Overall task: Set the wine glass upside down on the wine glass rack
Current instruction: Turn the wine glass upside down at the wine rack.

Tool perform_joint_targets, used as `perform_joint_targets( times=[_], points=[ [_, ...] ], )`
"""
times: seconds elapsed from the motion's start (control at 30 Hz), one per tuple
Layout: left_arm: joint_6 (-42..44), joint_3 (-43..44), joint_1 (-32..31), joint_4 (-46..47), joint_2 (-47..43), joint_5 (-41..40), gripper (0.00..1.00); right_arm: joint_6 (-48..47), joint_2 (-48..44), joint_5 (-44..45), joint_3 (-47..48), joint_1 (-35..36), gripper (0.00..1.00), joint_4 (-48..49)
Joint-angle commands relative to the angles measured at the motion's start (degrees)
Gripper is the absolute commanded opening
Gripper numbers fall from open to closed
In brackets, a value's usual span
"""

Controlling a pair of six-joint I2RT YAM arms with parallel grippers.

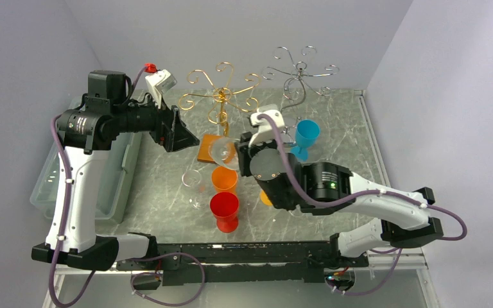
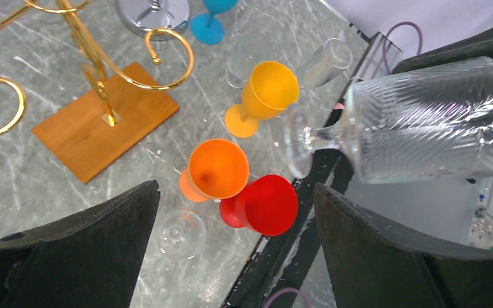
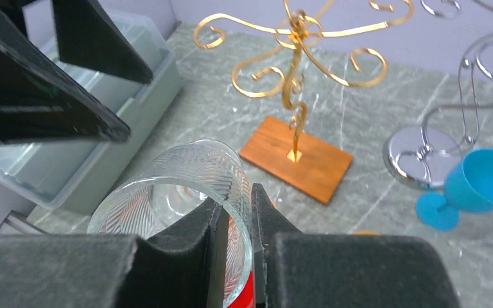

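Right wrist view: the right hand (image 3: 239,215) pinches the wine glass (image 3: 180,176) by its rim, sideways in the air near the gold rack (image 3: 295,64). The left hand (image 2: 234,192) gapes empty. With so thin a grip, the glass may pivot or slip.

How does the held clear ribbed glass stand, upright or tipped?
Tipped on its side: the ribbed glass has its stem pointing sideways, the right gripper pinching its rim.

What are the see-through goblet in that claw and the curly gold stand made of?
The clear ribbed wine glass looks like glass, possibly clear plastic: transparent, with bright glints on its ridges. The curly golden wire rack seems polished gold-coloured metal: thin, shiny rods. Its flat brown base looks wooden, with visible grain.
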Motion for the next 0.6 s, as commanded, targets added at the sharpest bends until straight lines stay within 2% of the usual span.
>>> perform_joint_targets(
  times=[0.0, 0.33, 0.57],
  points=[
    [-0.06, 0.28, 0.17, -2.05, -1.21, 5.81, 0.96, -13.52, 2.25, 1.63, 4.16, -1.04, 0.00, 19.01],
    [3.08, -2.53, 0.17, -3.09, -2.87, 5.93, 0.99, -17.15, 3.64, -4.08, 5.92, -3.42, 0.00, 26.52],
    [1.76, -5.33, 0.13, 1.41, -4.27, 5.86, 0.90, -11.00, 3.05, -14.47, 5.73, -6.29, 0.00, 24.00]
  ],
)
